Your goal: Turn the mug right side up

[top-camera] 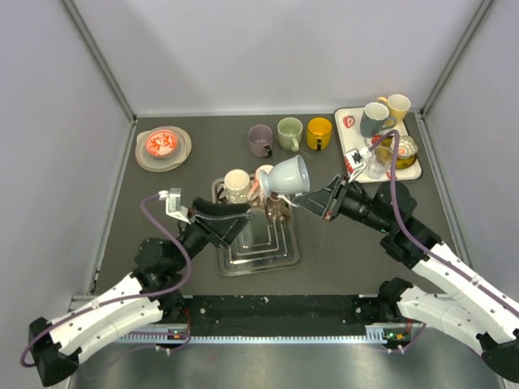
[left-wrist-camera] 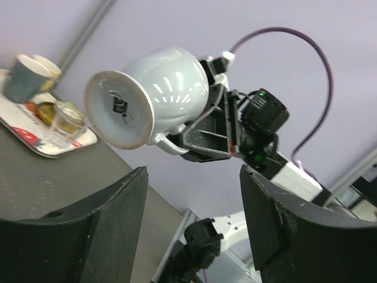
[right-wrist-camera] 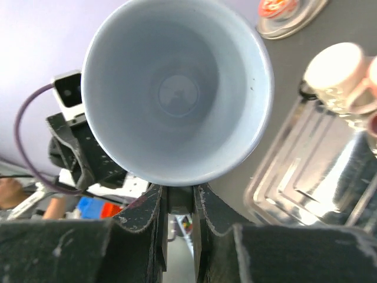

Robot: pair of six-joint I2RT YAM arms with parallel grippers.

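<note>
Pale blue glazed ceramic mug (top-camera: 289,174) | tipped sideways in air above ribbed steel tray (top-camera: 268,247) | right gripper (right-wrist-camera: 179,203) clamped on handle, left gripper (left-wrist-camera: 193,194) spread apart | I should finish wrist roll before lowering.

The dark table (top-camera: 349,247) bears a metal tray (top-camera: 259,243) at centre, a round dish (top-camera: 163,148) far left (red inside), a purple mug (top-camera: 260,139), green mug (top-camera: 289,133) and yellow mug (top-camera: 319,132) along the back, a white tray (top-camera: 407,173) far right.
</note>
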